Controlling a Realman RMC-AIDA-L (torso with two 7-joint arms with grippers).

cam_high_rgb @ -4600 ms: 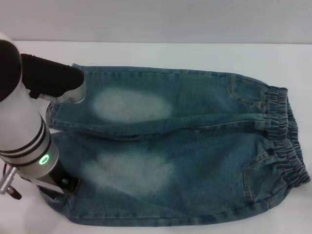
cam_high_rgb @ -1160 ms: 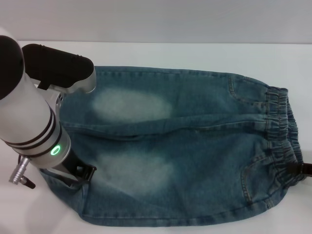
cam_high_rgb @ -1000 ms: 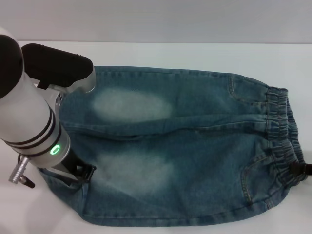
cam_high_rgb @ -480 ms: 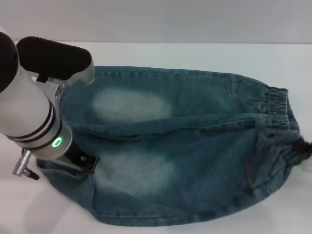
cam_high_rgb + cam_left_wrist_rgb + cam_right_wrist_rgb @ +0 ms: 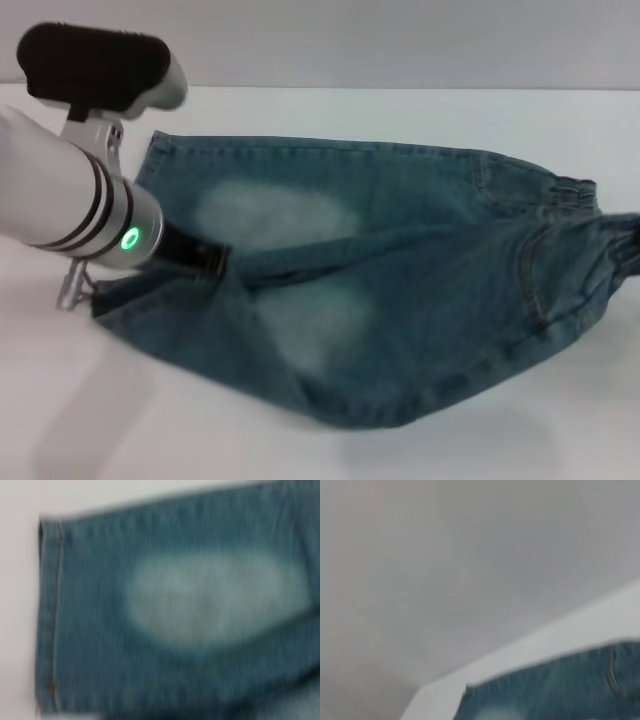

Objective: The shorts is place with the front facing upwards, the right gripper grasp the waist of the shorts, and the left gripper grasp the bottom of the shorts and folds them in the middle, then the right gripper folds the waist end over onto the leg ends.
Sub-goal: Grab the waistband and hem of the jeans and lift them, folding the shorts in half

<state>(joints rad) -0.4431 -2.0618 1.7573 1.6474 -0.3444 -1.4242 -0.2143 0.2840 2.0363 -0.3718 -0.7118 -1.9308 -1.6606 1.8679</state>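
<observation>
The blue denim shorts point(image 5: 400, 300) lie across the white table point(image 5: 560, 420), leg ends to the left and waist to the right. My left gripper point(image 5: 205, 262) is shut on the near leg's bottom and holds it raised over the middle seam. At the right edge my right gripper point(image 5: 632, 245) shows only as a dark tip, shut on the lifted waist. The near half of the shorts hangs above the table between the two grippers. The left wrist view shows the far leg point(image 5: 200, 605) lying flat with its hem point(image 5: 47, 620). The right wrist view catches a corner of the shorts point(image 5: 560, 690).
My left arm's silver forearm point(image 5: 70, 200) and dark wrist camera reach over the table's left side. A pale wall point(image 5: 400, 40) rises behind the table's far edge. Bare white table lies in front of the shorts and to their left.
Both grippers have lifted the near edge of the shorts and carried it toward the far side. The near leg and near waist corner now hang above the table, and the left arm has swung away from me.
</observation>
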